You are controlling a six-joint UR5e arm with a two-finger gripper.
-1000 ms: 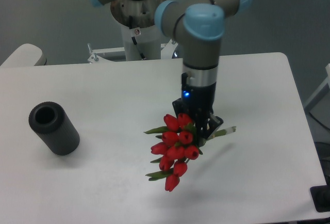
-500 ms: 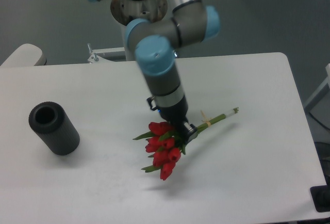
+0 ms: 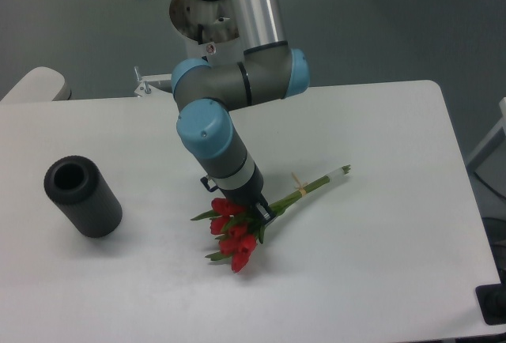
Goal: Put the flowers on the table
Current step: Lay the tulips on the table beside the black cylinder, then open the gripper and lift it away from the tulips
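The flowers (image 3: 234, 236), a bunch of red tulip buds with green leaves, lie low over the white table (image 3: 371, 256) near its middle. Their green stems (image 3: 316, 184), tied with a tan band, stretch up and to the right along the tabletop. My gripper (image 3: 257, 212) is shut on the bunch just above the buds, where leaves meet stems. The arm leans in from the upper left and hides most of the fingers. I cannot tell whether the buds touch the table.
A dark grey cylinder (image 3: 82, 196) with an open top lies on the table's left side. The robot's base (image 3: 207, 50) stands behind the far edge. The table's right edge and front right corner are near a dark object (image 3: 492, 305).
The arm has swung left and lowered, carrying the flowers down and leftward. The bunch went from hanging tilted to lying nearly flat along the tabletop, stems pointing up-right.
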